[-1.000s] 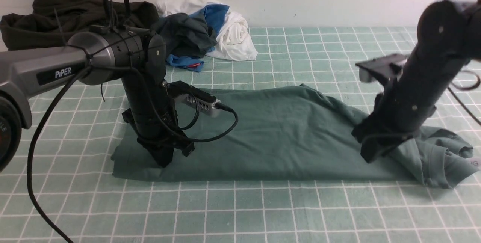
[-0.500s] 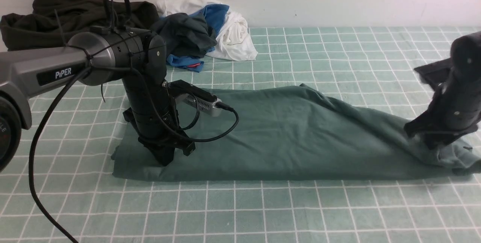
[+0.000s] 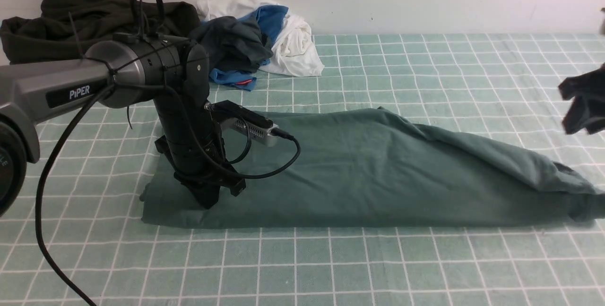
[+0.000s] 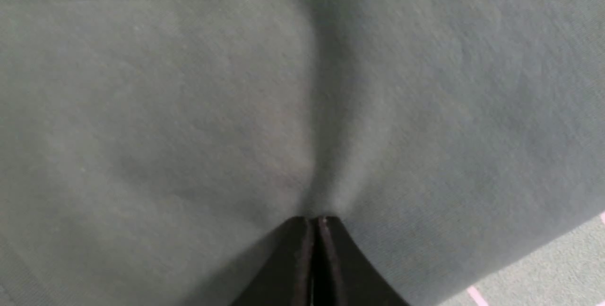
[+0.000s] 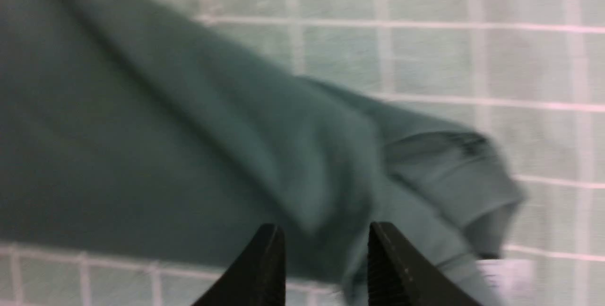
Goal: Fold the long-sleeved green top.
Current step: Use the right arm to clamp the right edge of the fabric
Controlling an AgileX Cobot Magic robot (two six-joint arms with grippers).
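The green long-sleeved top (image 3: 378, 173) lies as 1 long band across the middle of the checked tablecloth (image 3: 302, 263), running left to right. Its near edge is straight, and its right end tapers to a rumpled point where a ribbed edge (image 5: 453, 164) shows.

My left gripper (image 3: 208, 198) stands on the band's left end, fingers (image 4: 340, 268) together, with the tips pressed into the cloth so that a crease runs out from them. Whether a bit of jersey is caught between them I cannot tell. I judge this works as an anchor, so the band does not slide when the other end is handled.

My right gripper (image 3: 580, 117) hangs in the air above and beyond the right end, touching nothing, its 2 fingers (image 5: 264, 273) apart with only empty space between.

The lengthwise folds look done; the crosswise fold is not yet made. For that, the right end needs a clean hold, and its loose layers could slip apart.
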